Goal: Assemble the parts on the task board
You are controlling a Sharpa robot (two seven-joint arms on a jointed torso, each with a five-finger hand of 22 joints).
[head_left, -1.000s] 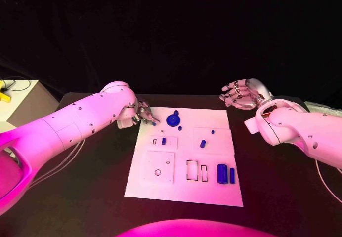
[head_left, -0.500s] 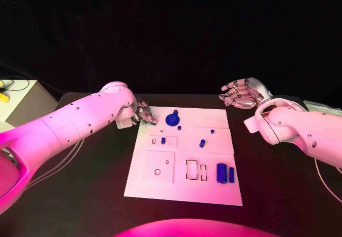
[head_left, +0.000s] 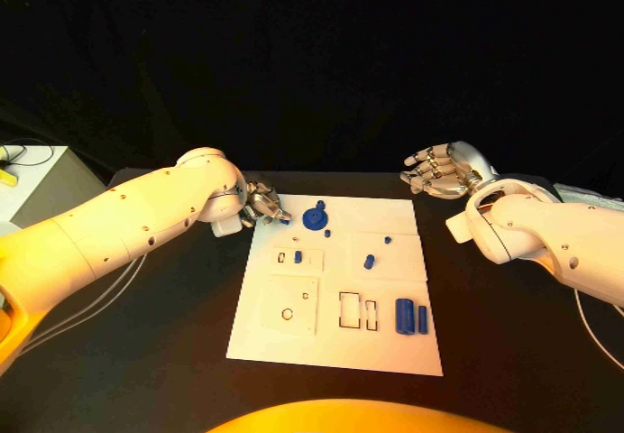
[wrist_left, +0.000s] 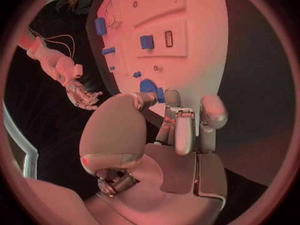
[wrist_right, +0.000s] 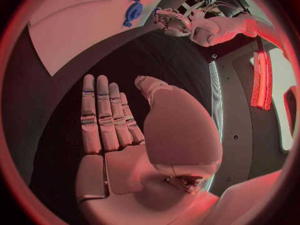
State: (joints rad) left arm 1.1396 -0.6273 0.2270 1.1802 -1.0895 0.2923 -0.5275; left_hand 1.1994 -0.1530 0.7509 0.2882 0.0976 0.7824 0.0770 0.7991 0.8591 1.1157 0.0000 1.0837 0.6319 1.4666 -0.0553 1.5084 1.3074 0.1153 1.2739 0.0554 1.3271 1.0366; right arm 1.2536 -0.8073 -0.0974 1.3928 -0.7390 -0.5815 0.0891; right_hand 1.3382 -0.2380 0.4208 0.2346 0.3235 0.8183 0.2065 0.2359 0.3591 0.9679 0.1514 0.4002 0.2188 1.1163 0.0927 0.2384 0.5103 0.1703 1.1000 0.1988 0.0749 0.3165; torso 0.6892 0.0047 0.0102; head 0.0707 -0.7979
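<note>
The white task board [head_left: 333,338] lies mid-table. A round blue part [head_left: 315,216] stands near its far left corner. My left hand [head_left: 264,203] hovers just beside that part, thumb and a fingertip [wrist_left: 172,97] pinching a small blue part [wrist_left: 160,94]. More small blue parts [head_left: 370,262] sit in the board's middle, and two blue bars [head_left: 412,318] lie at its near right. My right hand [head_left: 442,171] is raised beyond the far right corner, fingers [wrist_right: 103,115] slightly curled and close together, holding nothing. The right wrist view also takes in the board [wrist_right: 81,30] and the round part [wrist_right: 132,11].
A pale box [head_left: 39,185] stands off the table's left side with a yellow thing on it. Thin cables [head_left: 91,302] trail under my left arm. Black tabletop [head_left: 143,361] surrounds the board on both sides and in front.
My left hand has crept slightly toward the round blue part, carrying the small part with it. The right hand has stayed where it was.
</note>
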